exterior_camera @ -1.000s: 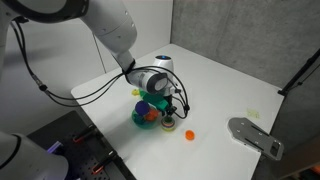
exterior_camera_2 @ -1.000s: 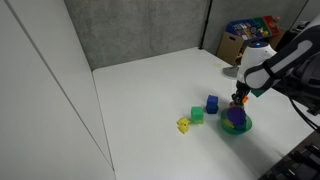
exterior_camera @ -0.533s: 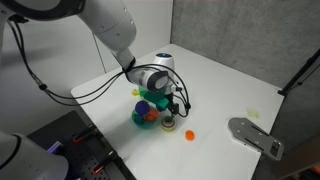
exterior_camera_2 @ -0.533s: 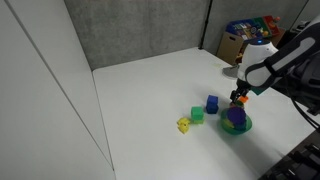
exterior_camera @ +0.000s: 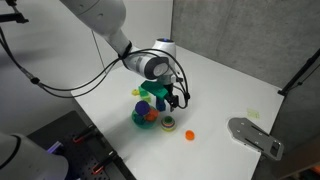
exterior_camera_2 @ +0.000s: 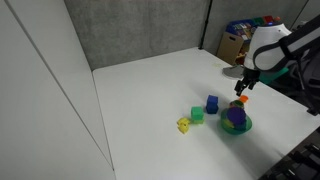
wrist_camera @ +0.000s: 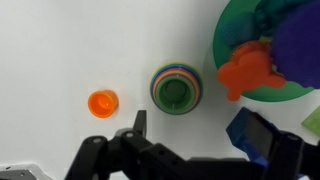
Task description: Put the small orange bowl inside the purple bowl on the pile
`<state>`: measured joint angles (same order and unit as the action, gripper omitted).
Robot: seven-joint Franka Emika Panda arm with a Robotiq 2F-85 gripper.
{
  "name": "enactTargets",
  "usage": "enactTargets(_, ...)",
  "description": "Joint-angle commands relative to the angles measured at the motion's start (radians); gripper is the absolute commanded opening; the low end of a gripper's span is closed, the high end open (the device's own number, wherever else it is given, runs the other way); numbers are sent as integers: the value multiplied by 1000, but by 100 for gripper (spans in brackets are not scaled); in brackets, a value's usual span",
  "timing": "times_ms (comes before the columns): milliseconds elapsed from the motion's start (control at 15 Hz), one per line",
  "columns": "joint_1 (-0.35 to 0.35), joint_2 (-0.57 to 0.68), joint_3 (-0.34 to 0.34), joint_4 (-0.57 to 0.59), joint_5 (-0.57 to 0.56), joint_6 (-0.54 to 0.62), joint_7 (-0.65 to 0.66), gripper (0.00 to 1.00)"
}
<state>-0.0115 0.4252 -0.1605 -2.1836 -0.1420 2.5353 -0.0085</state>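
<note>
The small orange bowl (wrist_camera: pixel 102 102) sits alone on the white table, also seen as an orange dot (exterior_camera: pixel 189 133) in an exterior view. The purple bowl (exterior_camera_2: pixel 236 117) tops a pile inside a green bowl (wrist_camera: pixel 232 40), and its purple edge (wrist_camera: pixel 300 40) shows at the right of the wrist view. An orange piece (wrist_camera: pixel 245 70) lies in that pile too. My gripper (exterior_camera: pixel 174 100) hangs open and empty above the table beside the pile, over a striped cup (wrist_camera: pixel 177 87). Both fingers show in the wrist view.
A blue cube (exterior_camera_2: pixel 212 104), a green cube (exterior_camera_2: pixel 197 114) and a yellow cube (exterior_camera_2: pixel 184 125) lie near the pile. The blue cube (wrist_camera: pixel 262 135) is close under my wrist. A grey flat object (exterior_camera: pixel 255 135) lies toward the table's edge.
My gripper has opened and risen away from the striped cup, which stays on the table. The small orange bowl and the pile have not moved.
</note>
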Motion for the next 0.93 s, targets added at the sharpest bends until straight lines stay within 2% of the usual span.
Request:
enactTargets(0,-58,-145,65,-68,86,-106,-60,100)
enactTargets(267,-97,-270,99,-109,210,-197,-157,100)
enactTargets(467,-108,-367,93,-137,284,-270,-223,100)
enactTargets(867,-91,-539,73,-153,236,-453,-143,100)
